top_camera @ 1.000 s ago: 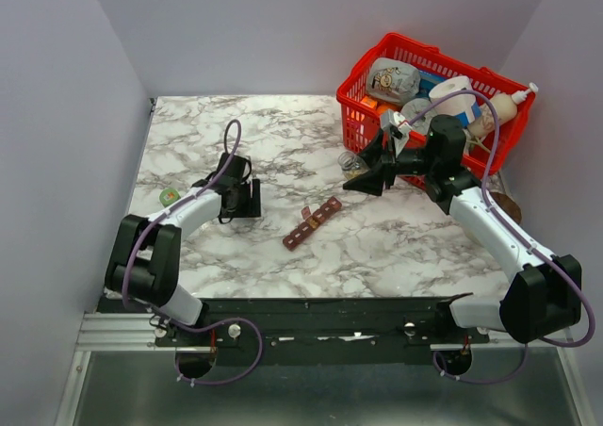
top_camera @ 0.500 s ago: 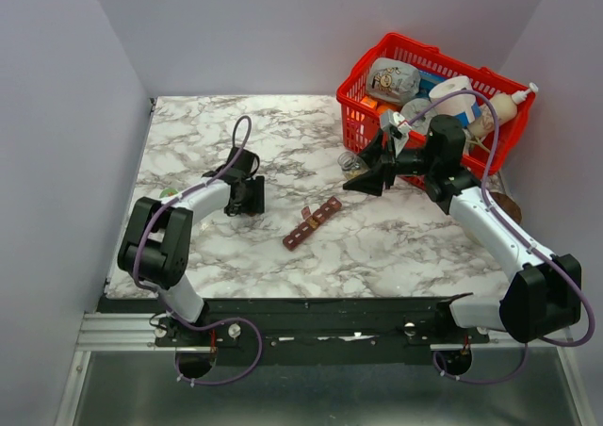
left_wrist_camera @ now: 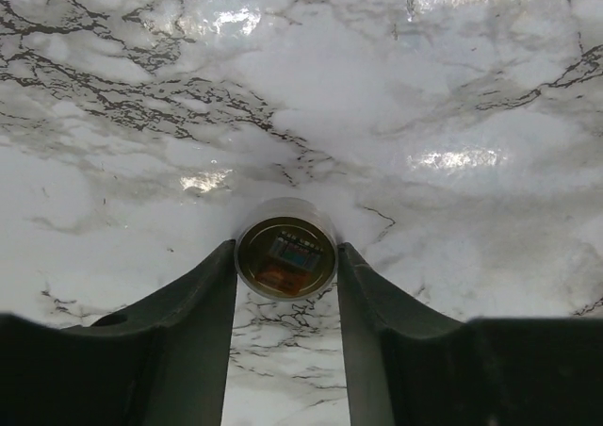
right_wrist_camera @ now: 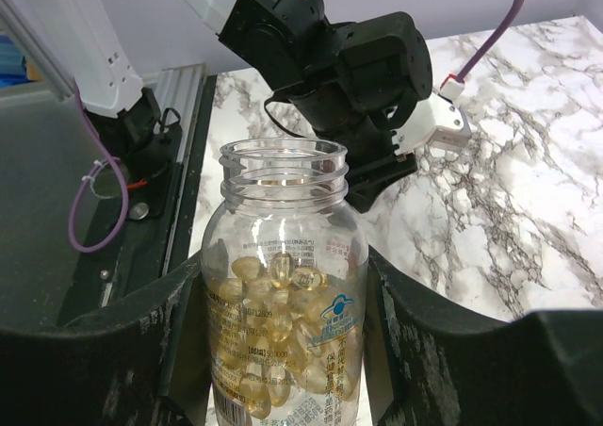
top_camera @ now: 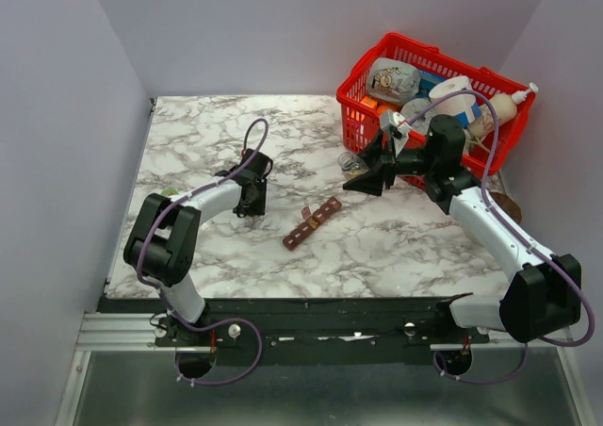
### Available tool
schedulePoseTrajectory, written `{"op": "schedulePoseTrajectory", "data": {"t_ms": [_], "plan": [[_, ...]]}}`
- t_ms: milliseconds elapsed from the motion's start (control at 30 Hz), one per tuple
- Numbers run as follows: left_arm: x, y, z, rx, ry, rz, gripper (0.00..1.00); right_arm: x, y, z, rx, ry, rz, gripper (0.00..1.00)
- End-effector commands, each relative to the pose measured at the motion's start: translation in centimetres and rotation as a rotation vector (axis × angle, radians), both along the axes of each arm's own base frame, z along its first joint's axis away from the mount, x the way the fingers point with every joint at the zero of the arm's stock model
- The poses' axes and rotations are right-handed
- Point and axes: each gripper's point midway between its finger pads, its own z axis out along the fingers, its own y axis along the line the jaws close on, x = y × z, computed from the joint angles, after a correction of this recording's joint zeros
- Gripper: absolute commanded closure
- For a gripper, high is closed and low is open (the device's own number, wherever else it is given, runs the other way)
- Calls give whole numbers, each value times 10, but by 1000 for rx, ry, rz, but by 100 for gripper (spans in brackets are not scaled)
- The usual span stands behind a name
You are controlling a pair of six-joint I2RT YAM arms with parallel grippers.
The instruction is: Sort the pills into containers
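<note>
Pills (right_wrist_camera: 268, 327) – pale yellow, translucent capsules – fill the lower part of a clear bottle (right_wrist_camera: 283, 200) whose threaded mouth is open, with no cap on it. The right gripper (right_wrist_camera: 283, 294) is clamped on this bottle, one dark finger pressed to each side, and holds it upright.

From above, the dark red-brown strip of containers (top_camera: 314, 223) lies slantwise on the marble table (top_camera: 396, 256), near the middle. Whether any pill sits in its compartments is too small to tell. The right gripper (top_camera: 363, 176) and its bottle (top_camera: 353, 165) are just beyond the strip's far end, a little to the right. Behind them, farther from the strip, the red basket (top_camera: 377, 54) stands packed with assorted goods.

Left of the strip, near but apart from it, the left gripper (top_camera: 250, 200) is down at the table. Its wrist view shows the left gripper (left_wrist_camera: 285, 249) with its fingers drawn in against both sides of a small round item (left_wrist_camera: 285, 266) – clear rim, dark olive centre – standing on the marble. Whether that item is a cap or a small jar cannot be told.
</note>
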Motion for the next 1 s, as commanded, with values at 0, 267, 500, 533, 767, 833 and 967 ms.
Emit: {"op": "schedulePoseTrajectory", "data": {"t_ms": [0, 267, 500, 533, 767, 833, 967], "plan": [[-3, 5, 5, 33, -2, 4, 65, -1, -2, -7, -6, -14, 19, 91], [6, -19, 58, -106, -111, -78, 84, 3, -2, -15, -25, -13, 9, 91], [-8, -56, 131, -347, -194, -197, 87, 6, -2, -21, -40, -28, 2, 91], [-14, -67, 142, -412, -194, -231, 87, 6, -2, -23, -46, -27, -3, 91], [-34, -117, 235, -798, -253, -338, 87, 8, 2, -37, -103, -66, -22, 91], [-38, -127, 256, -880, -252, -352, 87, 8, 4, -39, -120, -84, -26, 91], [-46, -142, 292, -1026, -203, -373, 88, 6, 11, -44, -151, -116, -26, 91]]}}
